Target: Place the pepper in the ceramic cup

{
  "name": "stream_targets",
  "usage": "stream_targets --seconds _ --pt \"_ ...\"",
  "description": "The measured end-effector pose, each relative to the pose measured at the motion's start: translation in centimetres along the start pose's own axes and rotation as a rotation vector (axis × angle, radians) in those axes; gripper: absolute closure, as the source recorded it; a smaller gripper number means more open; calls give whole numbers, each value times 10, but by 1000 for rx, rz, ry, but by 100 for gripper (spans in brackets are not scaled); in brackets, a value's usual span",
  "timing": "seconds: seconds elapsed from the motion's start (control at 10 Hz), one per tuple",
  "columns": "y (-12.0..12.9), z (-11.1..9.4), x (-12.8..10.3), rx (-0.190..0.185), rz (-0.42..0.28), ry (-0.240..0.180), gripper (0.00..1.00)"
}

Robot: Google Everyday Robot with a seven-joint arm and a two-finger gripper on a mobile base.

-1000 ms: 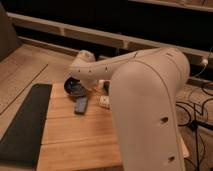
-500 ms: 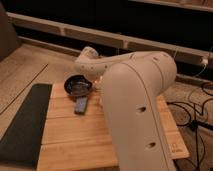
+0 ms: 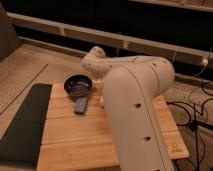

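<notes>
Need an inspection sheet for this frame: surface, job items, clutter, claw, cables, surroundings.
Surface: bamboo table, with a dark mat along its left edge.
Job's things: dark round cup at the table's back left; pepper not seen.
Clutter: blue-grey flat block just in front of the cup.
Claw: not clearly seen behind the white arm; state unknown.
Cables: black cords on the floor at right.
Surroundings: dark shelving behind, light floor at left.
</notes>
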Motion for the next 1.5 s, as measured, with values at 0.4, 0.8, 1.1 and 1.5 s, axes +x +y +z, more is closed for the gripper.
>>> stream_targets --seconds 0.4,0.8,1.1,1.5 --pt "12 -19 7 -13 24 -27 100" --pt "30 -32 9 -8 -16 -65 100" --pt "12 -29 -19 18 0 -119 100" --pt "-1 7 -22 0 29 -108 100"
